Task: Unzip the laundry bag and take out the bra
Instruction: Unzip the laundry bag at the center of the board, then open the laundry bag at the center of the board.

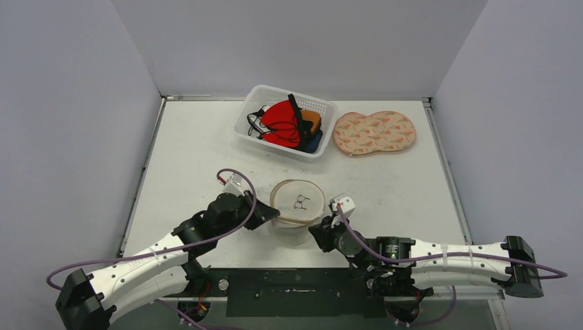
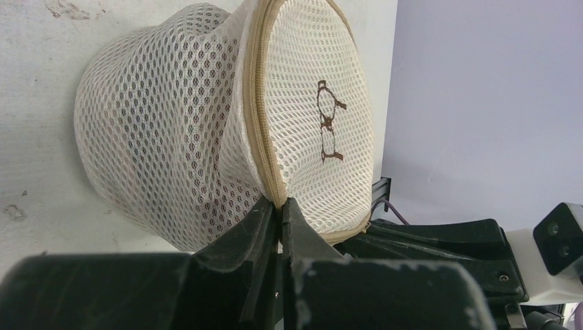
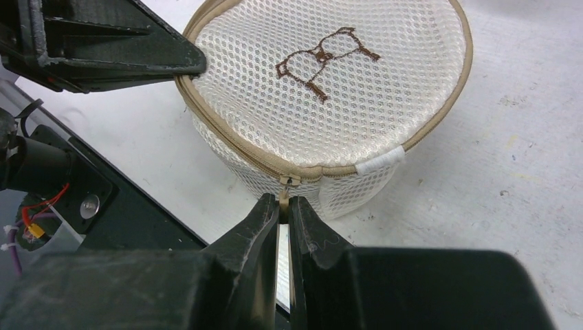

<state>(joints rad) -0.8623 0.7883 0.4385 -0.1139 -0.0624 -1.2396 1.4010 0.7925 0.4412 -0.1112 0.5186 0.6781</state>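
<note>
Cream mesh forms the round laundry bag (image 1: pixel 297 206), closed by a tan zipper (image 3: pixel 227 141), with a brown bra outline stitched on its lid. It stands between both grippers. At its rim seam the left gripper (image 2: pixel 280 206) is clamped tight. Just ahead of its fingertips, the right gripper (image 3: pixel 283 205) pinches the small zipper pull (image 3: pixel 284 187).

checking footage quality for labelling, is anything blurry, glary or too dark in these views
Top external: soft, even light, only faint shadows, the laundry bag sharp. Left wrist: bag mesh crisp, the near left end effector dark and slightly soft. Right wrist: zipper pull and mesh in focus, the right end effector dark and soft; no strong glare.
</note>
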